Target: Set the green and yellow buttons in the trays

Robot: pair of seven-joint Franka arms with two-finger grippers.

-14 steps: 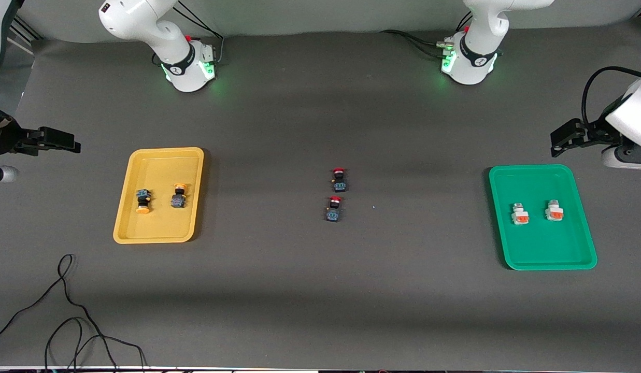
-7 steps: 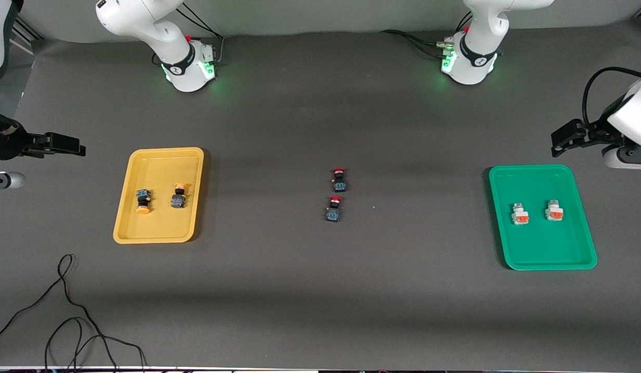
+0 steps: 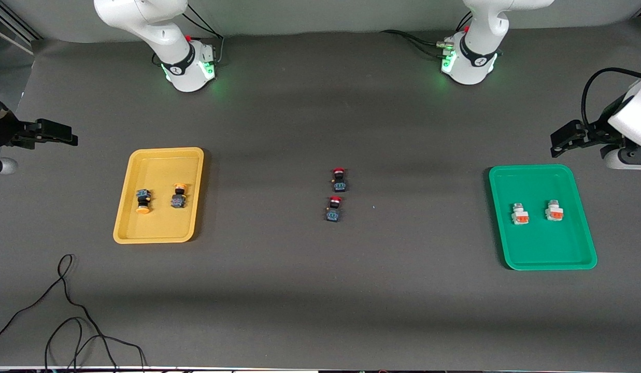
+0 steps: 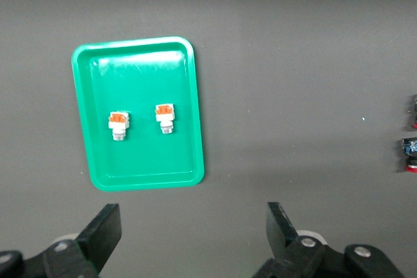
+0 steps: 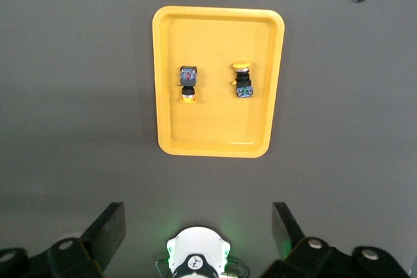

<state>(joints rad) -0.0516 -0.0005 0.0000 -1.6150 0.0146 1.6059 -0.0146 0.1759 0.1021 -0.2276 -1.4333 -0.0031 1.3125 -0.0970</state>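
Yellow tray (image 3: 159, 155): one, in the middle height of the front view, toward the right arm's end of the worktop (image 3: 299, 290).
Orange-capped buttons: two, both lying inside the yellow tray, side by side and apart; one (image 3: 143, 201) has its cap toward the front camera, the other (image 3: 179, 197) has its cap toward the bases.
Green tray (image 3: 543, 259): one, toward the left arm's end, at about the same height in the front view.
Whitish-grey blocks: two, (image 3: 520, 214) and (image 3: 554, 210), both inside the green tray, side by side, not touching.
Red-capped buttons: two, on bare worktop at the centre of the front view, well apart from both trays; one (image 3: 339, 180) just above the other (image 3: 334, 209) in the frame.
Left gripper (image 3: 561, 140): in the air over bare worktop beside the green tray's edge nearest the bases; in the left wrist view (image 4: 192, 232) its fingers stand wide apart with nothing between them.
Right gripper (image 3: 61, 133): in the air at the frame edge, off the yellow tray's outer side; in the right wrist view (image 5: 195, 226) its fingers are spread wide and empty.
Cable (image 3: 66, 311): one black loop in the lower corner at the right arm's end.
Open room: broad bare worktop between the trays and across the lower part of the front view.
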